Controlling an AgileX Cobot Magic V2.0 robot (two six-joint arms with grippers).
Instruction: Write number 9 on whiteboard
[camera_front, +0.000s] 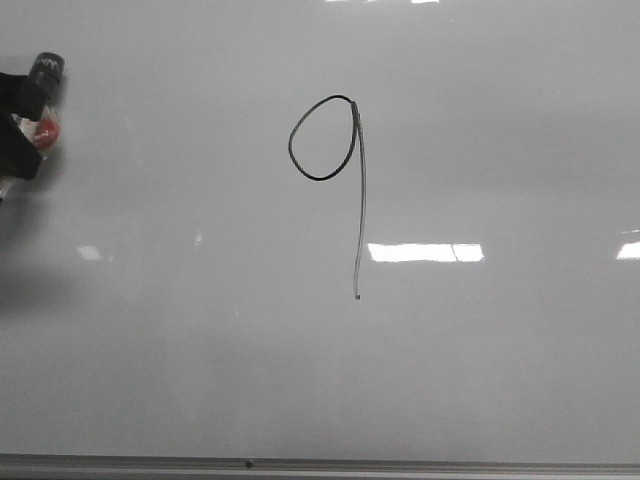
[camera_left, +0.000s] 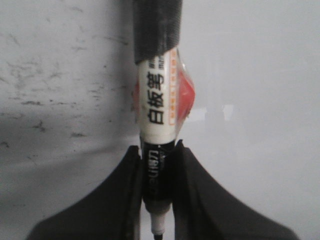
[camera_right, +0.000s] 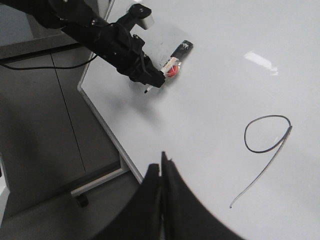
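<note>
The number 9 (camera_front: 340, 165) is drawn in thin black line on the whiteboard (camera_front: 480, 380), an oval loop with a long straight tail; it also shows in the right wrist view (camera_right: 265, 145). My left gripper (camera_front: 20, 135) is at the board's far left edge, well away from the 9, shut on a white marker (camera_left: 159, 110) with a black cap and a red patch. The marker's tip points back between the fingers (camera_left: 115, 200). My right gripper (camera_right: 162, 167) is shut and empty, off the board's edge.
The whiteboard's thin metal bottom edge (camera_front: 320, 466) runs along the front. In the right wrist view a grey cabinet (camera_right: 40, 115) and the board stand's wheeled foot (camera_right: 82, 200) lie beside the whiteboard. Bright light reflections (camera_front: 425, 252) lie on the board.
</note>
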